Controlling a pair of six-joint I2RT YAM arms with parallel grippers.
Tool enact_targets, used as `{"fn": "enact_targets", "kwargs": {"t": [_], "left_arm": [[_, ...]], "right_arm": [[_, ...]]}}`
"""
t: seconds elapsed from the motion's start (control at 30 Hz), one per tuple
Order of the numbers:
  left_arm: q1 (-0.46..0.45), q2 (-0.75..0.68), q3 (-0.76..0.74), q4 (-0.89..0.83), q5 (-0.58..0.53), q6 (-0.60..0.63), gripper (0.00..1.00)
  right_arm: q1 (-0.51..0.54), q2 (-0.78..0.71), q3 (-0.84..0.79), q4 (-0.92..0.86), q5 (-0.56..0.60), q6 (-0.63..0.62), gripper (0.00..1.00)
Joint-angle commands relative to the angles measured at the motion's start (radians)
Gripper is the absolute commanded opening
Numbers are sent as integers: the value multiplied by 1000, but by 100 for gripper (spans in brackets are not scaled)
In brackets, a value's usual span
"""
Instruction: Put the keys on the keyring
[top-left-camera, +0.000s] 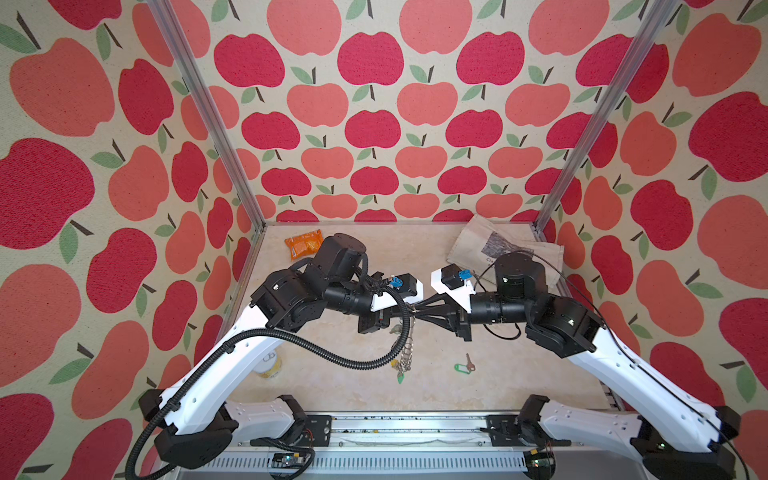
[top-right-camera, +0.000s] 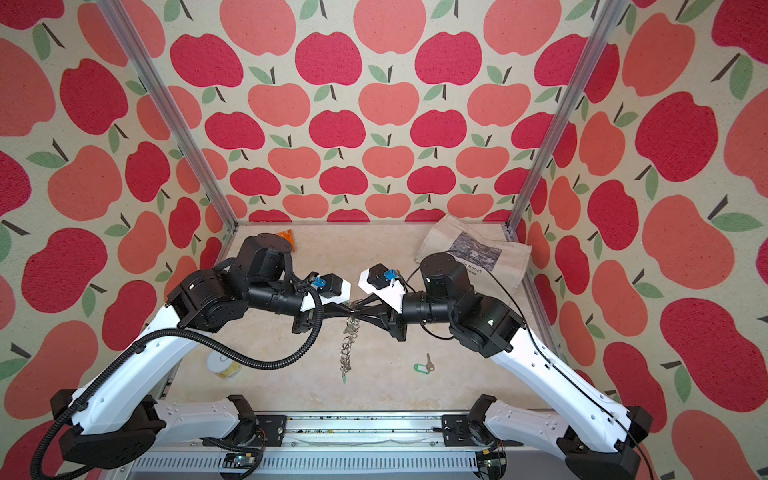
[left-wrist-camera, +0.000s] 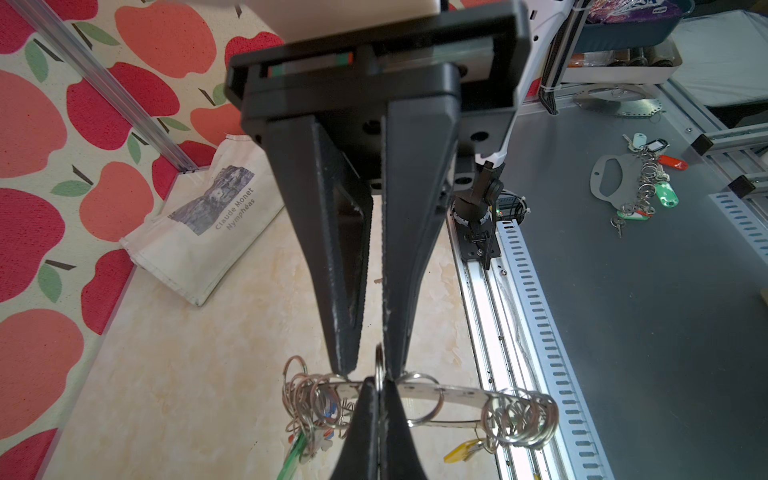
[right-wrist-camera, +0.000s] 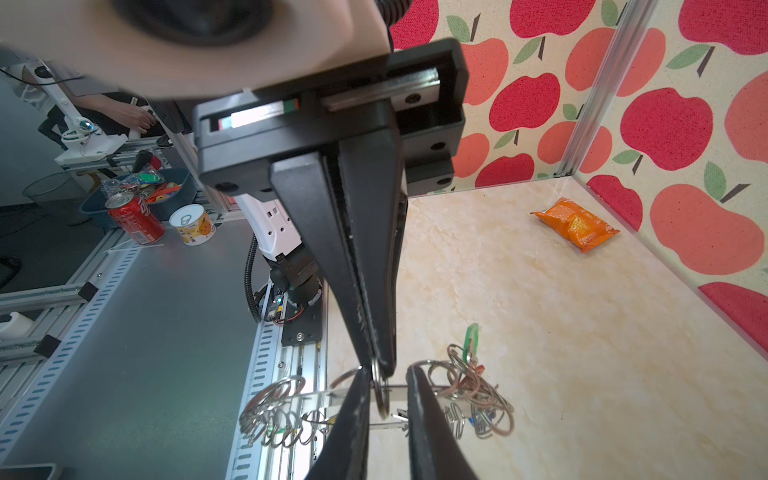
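Note:
The keyring (top-left-camera: 405, 353) (top-right-camera: 347, 349) hangs edge-on above the middle of the table, its rim full of wire rings, and both grippers meet at its upper end. Keys with green (top-left-camera: 400, 378), yellow (left-wrist-camera: 461, 451) and other tags dangle from it. My left gripper (left-wrist-camera: 378, 386) (top-left-camera: 405, 311) is shut on one wire ring at the disc's rim. My right gripper (right-wrist-camera: 388, 395) (top-left-camera: 417, 312) faces it, its fingers (right-wrist-camera: 419, 399) apart on either side of that ring and the rim. A loose key with a green tag (top-left-camera: 463, 366) (top-right-camera: 424, 366) lies on the table to the right.
An orange packet (top-left-camera: 303, 243) (right-wrist-camera: 575, 224) lies at the back left and a printed cloth bag (top-left-camera: 498, 245) (left-wrist-camera: 199, 232) at the back right. A small tin (top-left-camera: 268, 365) stands under the left arm. A metal rail (top-left-camera: 374, 419) runs along the front edge.

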Motion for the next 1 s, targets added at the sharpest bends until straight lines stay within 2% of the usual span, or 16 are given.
{"fn": "enact_targets", "kwargs": {"t": [0.0,0.1,0.2,0.37,0.4,0.47,0.5,0.57,0.73,0.87,0.97], "left_arm": [[-5,-26,39,15,30,25,0],[-6,-29,39,15,31,21,0],[-5,-34,37,19,31,18,0],[-5,-52,8,57,19,-6,0],[-5,-63,-9,78,16,-17,6],[6,-98,-55,140,19,-47,31],[17,-117,-79,178,31,-70,41],[61,-171,-141,291,90,-151,50],[151,-228,-248,550,226,-356,54],[160,-222,-285,674,262,-439,54],[161,-209,-310,763,294,-497,49]], "right_arm": [[5,-7,15,-21,10,-6,16],[5,-6,17,-28,11,-7,12],[5,-5,17,-30,14,-4,0],[-3,-36,-16,51,-10,26,0],[-12,-49,-30,88,-22,44,0],[-41,-77,-67,175,-63,97,0],[-53,-89,-87,219,-82,122,0],[-82,-123,-142,334,-115,186,0],[-130,-169,-242,569,-168,311,0],[-134,-168,-287,729,-194,385,0],[-135,-160,-312,845,-205,446,0]]}}
